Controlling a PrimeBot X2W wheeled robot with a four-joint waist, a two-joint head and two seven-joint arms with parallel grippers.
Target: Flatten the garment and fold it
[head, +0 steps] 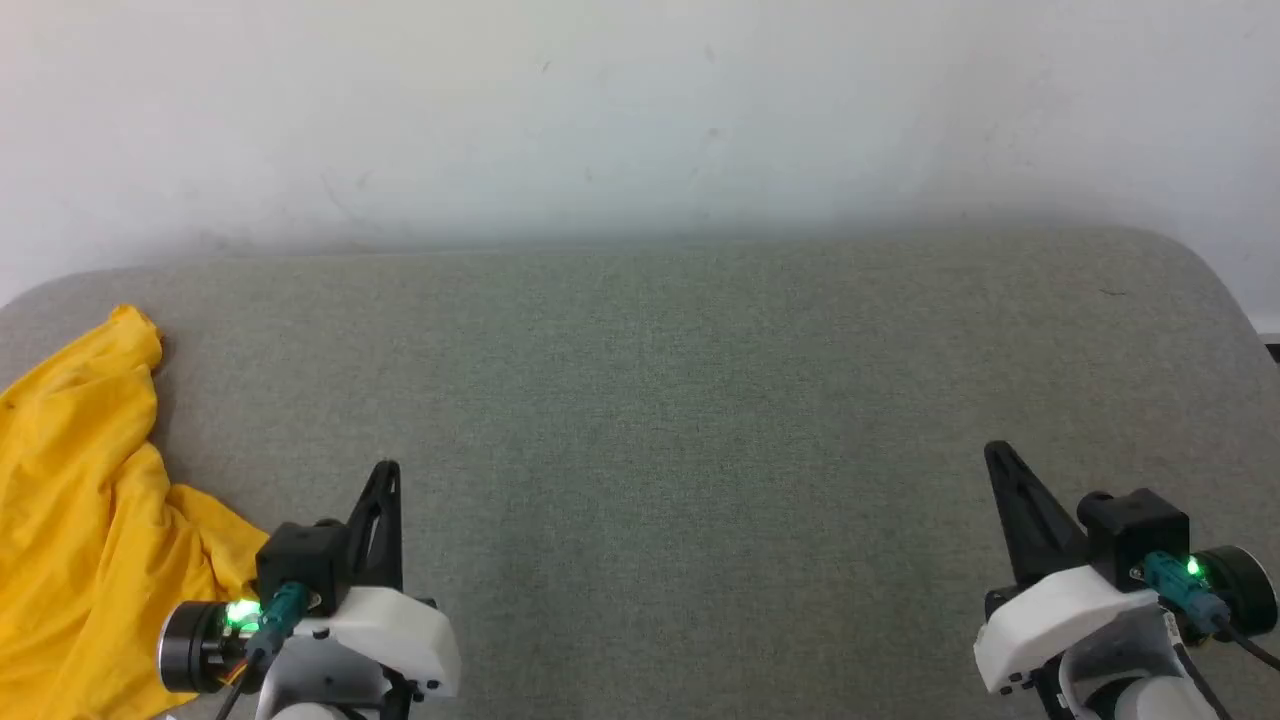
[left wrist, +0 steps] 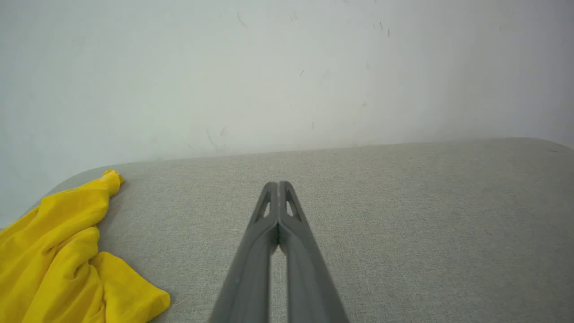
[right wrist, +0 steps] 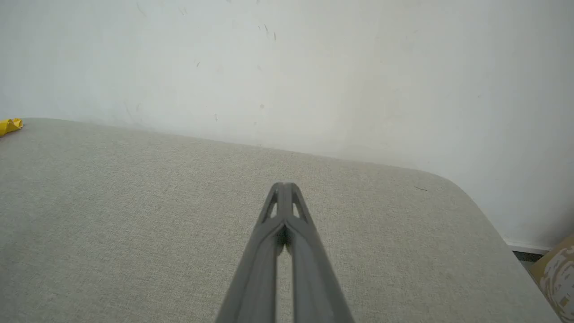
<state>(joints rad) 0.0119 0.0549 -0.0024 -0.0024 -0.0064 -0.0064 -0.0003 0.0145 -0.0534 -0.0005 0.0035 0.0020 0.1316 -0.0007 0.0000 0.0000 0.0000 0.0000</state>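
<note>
One yellow heap at your far left: the garment (head: 70,520), crumpled on the grey desk (head: 640,400). Your left tool (head: 388,470) sits just beside it, fingers pressed together, holding nothing. The right tool (head: 995,452) is well apart, likewise closed and empty. Its wrist view catches the garment's yellow tip (right wrist: 10,126) and a patterned box (right wrist: 556,273) past the desk's corner.

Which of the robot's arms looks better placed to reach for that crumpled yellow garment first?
Probably the left. The yellow garment lies crumpled at the left edge of the grey padded surface, close beside the left gripper; the right gripper sits far across it. Both are shut, holding nothing.
</note>
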